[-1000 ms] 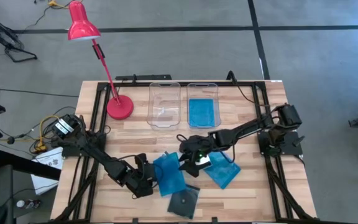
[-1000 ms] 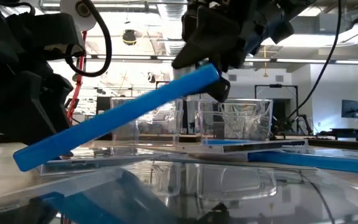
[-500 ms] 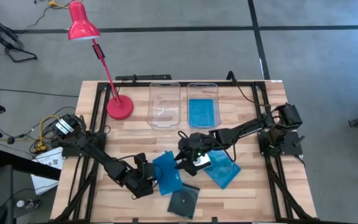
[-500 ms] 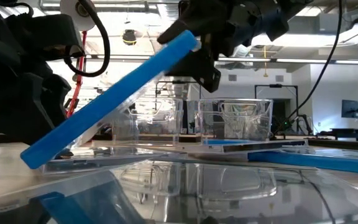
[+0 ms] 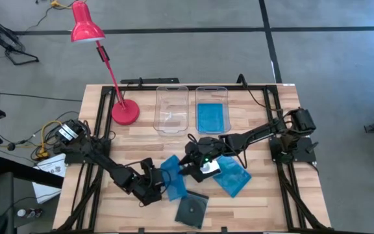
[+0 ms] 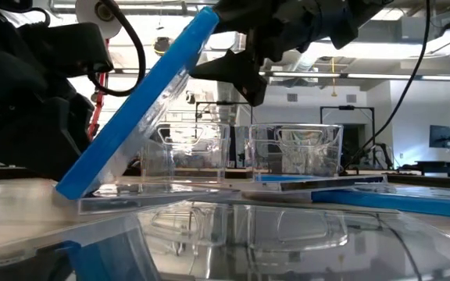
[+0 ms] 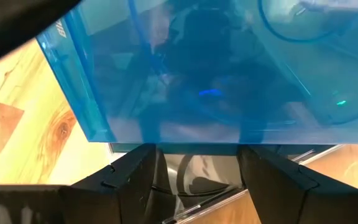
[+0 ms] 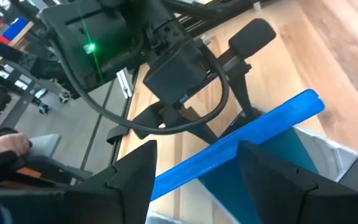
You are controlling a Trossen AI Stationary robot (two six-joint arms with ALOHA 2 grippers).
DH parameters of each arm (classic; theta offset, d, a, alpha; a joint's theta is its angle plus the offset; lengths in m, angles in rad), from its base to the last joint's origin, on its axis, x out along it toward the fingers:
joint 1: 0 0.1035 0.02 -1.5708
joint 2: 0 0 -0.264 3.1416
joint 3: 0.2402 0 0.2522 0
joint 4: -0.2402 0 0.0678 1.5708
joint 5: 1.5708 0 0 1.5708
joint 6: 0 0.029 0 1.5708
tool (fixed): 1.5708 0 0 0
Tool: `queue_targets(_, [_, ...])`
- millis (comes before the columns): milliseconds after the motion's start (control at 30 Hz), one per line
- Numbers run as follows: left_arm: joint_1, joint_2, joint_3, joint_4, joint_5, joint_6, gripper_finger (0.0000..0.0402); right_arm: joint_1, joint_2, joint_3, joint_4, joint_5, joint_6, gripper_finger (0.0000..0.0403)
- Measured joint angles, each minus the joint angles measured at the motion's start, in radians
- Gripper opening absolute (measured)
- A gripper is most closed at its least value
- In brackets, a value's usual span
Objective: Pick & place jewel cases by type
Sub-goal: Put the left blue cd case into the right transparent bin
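**Presently: blue case tilted up between both grippers**

High view: a blue jewel case (image 5: 173,177) is seen tipped on edge near the table's front centre, between the left gripper (image 5: 153,184) and the right gripper (image 5: 191,163). A dark case with a disc (image 5: 191,209) lies in front of it, and another blue case (image 5: 232,176) lies flat under the right arm. One bin (image 5: 172,109) holds nothing; the other bin (image 5: 212,109) already holds a blue case.

Low view: the tilted case (image 6: 135,105) is propped steeply, lower edge on a clear case (image 6: 162,199), upper edge at the right gripper's fingers (image 6: 237,74).

Left wrist view: the case's blue face (image 7: 229,68) fills the frame; the jaws stand spread wide beneath it, not closed on it.

Right wrist view: the blue edge (image 8: 241,143) is seen between widely parted jaws; a firm grip cannot be confirmed.

Judgement: the case is best pinched squarely across its thickness before lifting, the left gripper bracing it against sliding.
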Motion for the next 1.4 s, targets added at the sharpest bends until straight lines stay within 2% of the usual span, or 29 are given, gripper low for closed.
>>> queue_targets(233, [0.011,0.000,0.000,0.006,-0.013,0.004,0.0226,-0.002,0.002,-0.001,0.004,0.025,0.008,0.0221])
queue_targets(433, [0.014,-0.006,0.005,0.016,-0.084,0.000,0.0226,-0.005,0.039,-0.006,-0.017,0.031,0.065,0.0221])
queue_targets(667, [0.013,-0.005,0.005,0.013,-0.077,-0.002,0.0226,-0.018,0.137,-0.006,0.013,-0.042,0.124,0.0221])
queue_targets(733, [0.012,-0.005,0.005,0.012,-0.075,-0.002,0.0226,-0.023,0.138,-0.006,0.028,-0.068,0.132,0.0221])
queue_targets(1100, [0.011,-0.005,0.004,0.006,-0.057,-0.001,0.0226,-0.026,0.122,-0.004,0.019,-0.070,0.124,0.0219])
queue_targets(1233, [0.011,-0.005,0.004,0.005,-0.056,0.007,0.0226,-0.026,0.122,-0.004,-0.004,-0.069,0.119,0.0200])
queue_targets(1400, [0.010,-0.005,0.004,0.005,-0.056,0.009,0.0226,-0.026,0.121,-0.004,-0.009,-0.068,0.116,0.0154])
